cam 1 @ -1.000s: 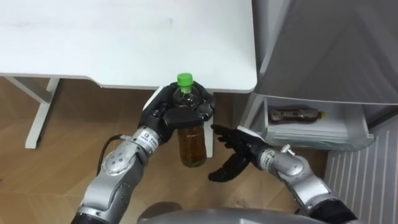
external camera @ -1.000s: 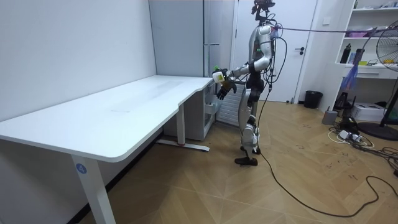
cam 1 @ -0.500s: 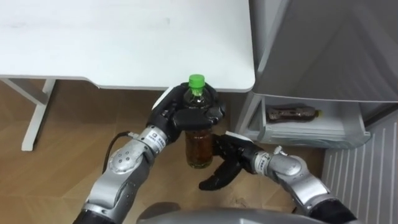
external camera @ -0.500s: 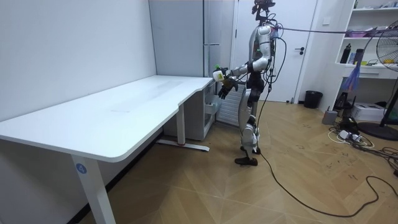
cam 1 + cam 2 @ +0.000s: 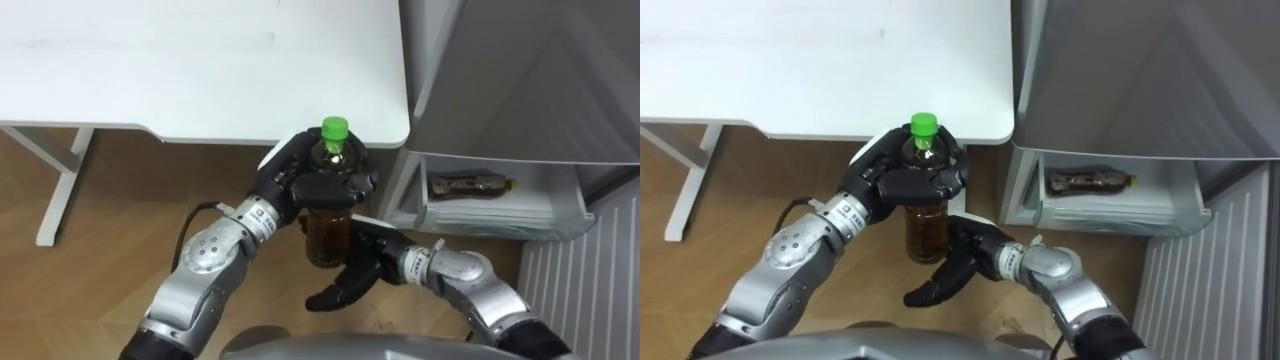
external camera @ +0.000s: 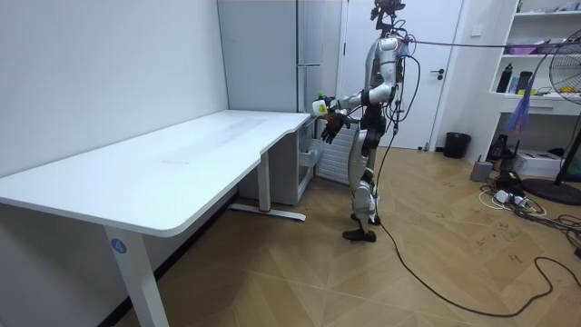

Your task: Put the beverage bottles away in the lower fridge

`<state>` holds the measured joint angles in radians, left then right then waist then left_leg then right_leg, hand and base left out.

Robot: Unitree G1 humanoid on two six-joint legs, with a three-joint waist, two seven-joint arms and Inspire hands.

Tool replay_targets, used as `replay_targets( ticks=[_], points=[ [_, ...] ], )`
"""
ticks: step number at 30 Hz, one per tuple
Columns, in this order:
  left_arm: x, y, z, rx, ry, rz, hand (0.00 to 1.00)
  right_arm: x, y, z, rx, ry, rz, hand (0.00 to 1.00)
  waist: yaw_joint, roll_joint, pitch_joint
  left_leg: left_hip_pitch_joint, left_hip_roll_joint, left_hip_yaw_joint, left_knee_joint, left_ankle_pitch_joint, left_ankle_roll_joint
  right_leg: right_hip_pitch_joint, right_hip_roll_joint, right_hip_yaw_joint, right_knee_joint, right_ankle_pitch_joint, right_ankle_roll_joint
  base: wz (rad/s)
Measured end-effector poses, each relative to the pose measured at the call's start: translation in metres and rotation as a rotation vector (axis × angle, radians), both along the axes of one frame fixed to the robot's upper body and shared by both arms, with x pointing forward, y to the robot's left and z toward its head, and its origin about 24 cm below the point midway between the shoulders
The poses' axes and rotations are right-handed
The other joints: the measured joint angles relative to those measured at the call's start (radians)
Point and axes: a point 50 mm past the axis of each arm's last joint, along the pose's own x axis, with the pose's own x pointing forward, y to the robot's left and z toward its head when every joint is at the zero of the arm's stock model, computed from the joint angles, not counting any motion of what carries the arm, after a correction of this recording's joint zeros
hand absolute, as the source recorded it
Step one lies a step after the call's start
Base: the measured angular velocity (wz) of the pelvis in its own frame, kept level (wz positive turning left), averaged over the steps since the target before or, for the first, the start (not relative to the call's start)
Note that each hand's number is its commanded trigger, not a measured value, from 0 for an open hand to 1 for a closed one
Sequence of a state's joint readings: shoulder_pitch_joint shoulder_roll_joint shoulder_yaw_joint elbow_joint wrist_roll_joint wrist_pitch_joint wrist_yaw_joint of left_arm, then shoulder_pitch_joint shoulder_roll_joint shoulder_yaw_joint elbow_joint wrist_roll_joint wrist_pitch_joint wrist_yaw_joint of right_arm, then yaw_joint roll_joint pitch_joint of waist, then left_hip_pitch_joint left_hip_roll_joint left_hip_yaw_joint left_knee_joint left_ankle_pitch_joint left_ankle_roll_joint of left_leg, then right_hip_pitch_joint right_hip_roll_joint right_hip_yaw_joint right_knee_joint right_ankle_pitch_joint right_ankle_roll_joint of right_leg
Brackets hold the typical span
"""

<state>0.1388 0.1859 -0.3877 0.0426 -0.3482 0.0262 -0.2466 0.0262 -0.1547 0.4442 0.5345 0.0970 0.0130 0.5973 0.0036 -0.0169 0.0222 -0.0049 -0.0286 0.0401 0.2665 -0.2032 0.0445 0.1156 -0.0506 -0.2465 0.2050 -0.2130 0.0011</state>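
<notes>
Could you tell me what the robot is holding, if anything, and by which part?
The left hand grips the green-capped bottle round its upper part, just below the cap. The right hand, open, is beside the bottle's base.

Green-capped tea bottle (image 5: pixel 328 232) upright in left hand (image 5: pixel 298 182); second bottle (image 5: pixel 468 183) in drawer (image 5: pixel 500 222).

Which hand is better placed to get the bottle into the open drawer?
Probably right: the right hand is open close below the bottle, nearer the drawer. The left hand grips it, farther off.

Office-like room: white desk (image 6: pixel 172 163), fridge (image 6: pixel 261 64), wall shelves (image 6: pixel 531 102).
</notes>
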Motion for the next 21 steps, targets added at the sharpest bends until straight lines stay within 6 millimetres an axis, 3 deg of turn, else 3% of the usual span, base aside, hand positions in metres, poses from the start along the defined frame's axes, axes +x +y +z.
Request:
replay_targets(
  ticks=[21],
  points=[
    [-0.0031,-0.007,-0.0009,0.064,-0.033,-0.057,1.0,-0.0011,0.0017,0.0014,0.151,0.077,-0.102,0.0,0.004,-0.002,0.0036,0.031,0.001,0.012,-0.012,0.0,0.0,0.021,0.0,0.013,-0.001,0.0,0.0,0.0]
  ],
)
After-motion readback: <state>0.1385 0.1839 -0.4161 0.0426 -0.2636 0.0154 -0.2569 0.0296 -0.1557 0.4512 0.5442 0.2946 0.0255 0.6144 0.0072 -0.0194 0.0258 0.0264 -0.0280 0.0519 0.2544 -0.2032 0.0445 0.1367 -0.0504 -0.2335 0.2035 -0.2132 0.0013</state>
